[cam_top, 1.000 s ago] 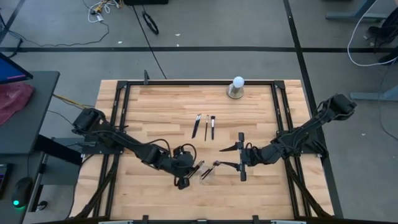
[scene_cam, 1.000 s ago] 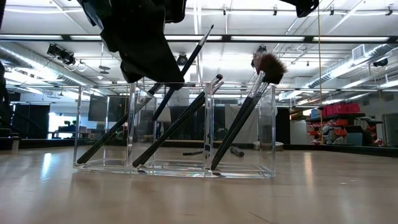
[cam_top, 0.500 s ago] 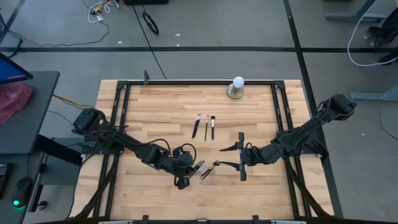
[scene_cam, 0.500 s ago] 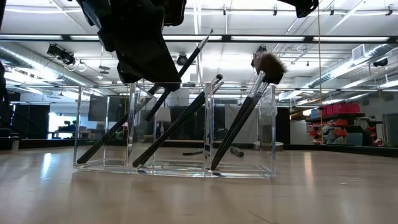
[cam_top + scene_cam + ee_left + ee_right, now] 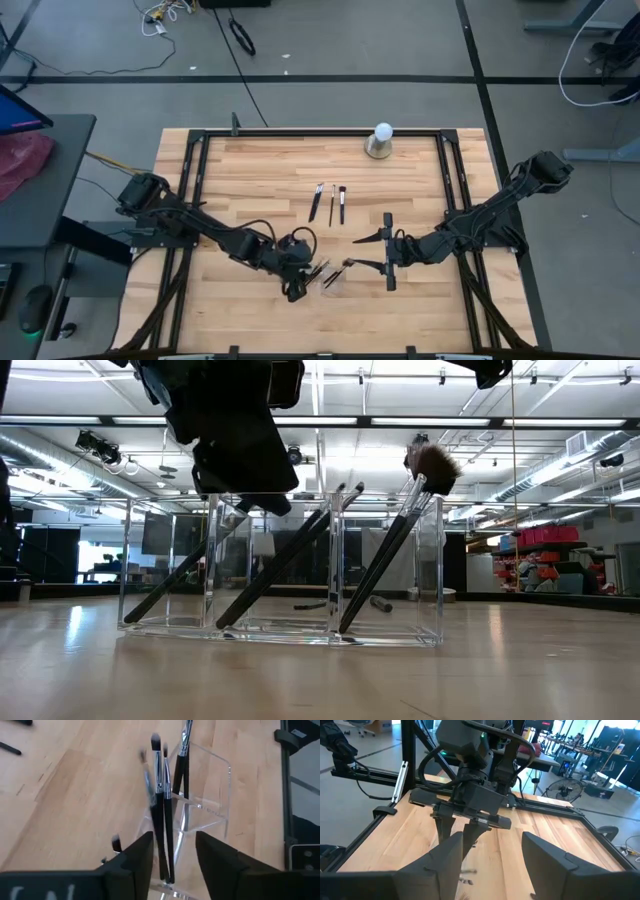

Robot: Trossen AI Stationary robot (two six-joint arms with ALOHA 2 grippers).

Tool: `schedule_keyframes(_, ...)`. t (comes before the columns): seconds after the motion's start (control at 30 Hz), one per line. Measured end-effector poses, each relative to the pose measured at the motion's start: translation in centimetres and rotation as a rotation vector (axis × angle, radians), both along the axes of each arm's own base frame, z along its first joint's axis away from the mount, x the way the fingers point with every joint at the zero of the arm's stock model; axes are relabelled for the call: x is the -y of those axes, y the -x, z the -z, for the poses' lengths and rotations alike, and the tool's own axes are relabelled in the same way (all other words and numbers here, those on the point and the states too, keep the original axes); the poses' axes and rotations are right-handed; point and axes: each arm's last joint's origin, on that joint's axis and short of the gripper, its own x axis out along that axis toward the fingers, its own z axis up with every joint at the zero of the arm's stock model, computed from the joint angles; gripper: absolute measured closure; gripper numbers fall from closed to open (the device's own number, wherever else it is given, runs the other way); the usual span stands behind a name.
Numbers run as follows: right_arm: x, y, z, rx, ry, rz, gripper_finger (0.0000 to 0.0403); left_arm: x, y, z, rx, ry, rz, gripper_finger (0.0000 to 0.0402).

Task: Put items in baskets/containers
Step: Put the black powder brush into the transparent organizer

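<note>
The left claw [image 5: 170,857] is held with fingers apart over the clear tray [image 5: 202,785] of brushes [image 5: 159,810], the right claw [image 5: 388,252], also apart, waiting at three o'clock of it

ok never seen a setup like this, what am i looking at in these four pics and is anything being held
Two dark robot arms work at a wooden table. One picture looks straight down from above, one looks level across the tabletop, and one comes from a camera on each arm's wrist.

A clear plastic organizer stands near the table's front edge, with several slim makeup brushes leaning inside its compartments. Three more brushes lie loose mid-table, and a white ball on a grey base sits at the far edge.

The left end effector is right over the organizer, fingers apart on either side of three brushes standing inside, so it doesn't seem to grip anything. The right end effector waits beside the organizer, open and empty.
</note>
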Motion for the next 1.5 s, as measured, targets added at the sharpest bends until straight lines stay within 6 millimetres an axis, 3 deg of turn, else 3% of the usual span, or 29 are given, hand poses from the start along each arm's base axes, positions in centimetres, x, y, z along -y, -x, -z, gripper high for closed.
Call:
schedule_keyframes(0.1, 0.0, 0.0, 0.0, -0.002, 0.001, 0.0, 0.0198, -0.2, -0.2, -1.4, 0.027, 0.049, 0.028, 0.0235)
schedule_keyframes(0.23, 0.0, 0.0, 0.1, -0.011, 0.006, 0.0, 0.0198, -0.4, 0.0, -4.9, 0.133, 0.038, 0.1, 0.0233)
schedule_keyframes(0.37, 0.1, 0.2, 0.7, -0.031, -0.001, 0.005, 0.0198, -1.3, 1.0, -7.7, 0.218, -0.129, 0.089, 0.0241)
schedule_keyframes(0.47, 0.6, 0.4, 1.8, -0.06, -0.021, 0.026, 0.0198, -2.9, 1.8, -8.1, 0.175, -0.314, -0.026, 0.0248)
schedule_keyframes(0.57, 1.7, 0.5, 3.1, -0.081, -0.09, 0.119, 0.0198, -5.4, 2.5, -7.2, 0.019, -0.455, -0.141, 0.0254)
schedule_keyframes(0.7, 3.8, 0.7, 5.1, -0.091, -0.219, 0.311, 0.0198, -8.7, 3.3, -4.7, -0.128, -0.498, -0.257, 0.0262)
schedule_keyframes(0.97, 9.5, 1.1, 8.5, -0.173, -0.452, 0.626, 0.0194, -12.6, 5.0, 1.6, -0.182, -0.459, -0.374, 0.0284)
schedule_keyframes(1.2, 13.1, -0.7, 10.6, -0.29, -0.52, 0.681, 0.0141, -13.3, 6.5, 4.6, -0.137, -0.425, -0.457, 0.0287)
schedule_keyframes(1.33, 14.1, -3.2, 12.0, -0.339, -0.511, 0.717, 0.012, -13.1, 7.3, 5.7, -0.107, -0.405, -0.498, 0.0287)
schedule_keyframes(1.5, 15.2, -6.7, 13.7, -0.395, -0.484, 0.746, 0.0123, -12.4, 7.6, 5.8, -0.078, -0.408, -0.572, 0.0287)
